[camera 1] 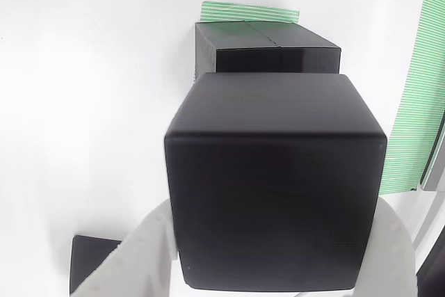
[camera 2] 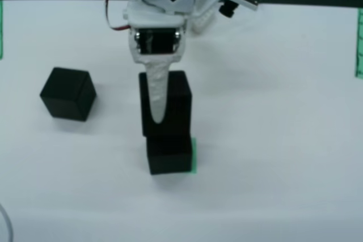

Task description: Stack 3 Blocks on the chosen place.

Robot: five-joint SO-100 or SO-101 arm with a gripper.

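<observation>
My gripper (camera 2: 166, 114) is shut on a matte black block (camera 2: 170, 99); one white finger (camera 2: 157, 97) runs down its front face. In the wrist view this held block (camera 1: 274, 179) is very close, with white fingers (camera 1: 142, 255) on either side of it. Right below it in the overhead view, a second block (camera 2: 168, 154) sits on the chosen place (camera 2: 193, 155), a green striped patch (camera 1: 247, 12). That lower block (camera 1: 268, 46) lies just beyond the held one. I cannot tell whether the two touch. A third block (camera 2: 68, 93) stands apart to the left.
A long green striped band (camera 1: 417, 102) runs down the right side of the white table (camera 2: 272, 140). Green strips mark the table's side edges (camera 2: 359, 43). A dark shape (camera 1: 90, 262) shows at the wrist view's bottom left. A thin cable (camera 2: 5, 225) curls at the lower-left corner.
</observation>
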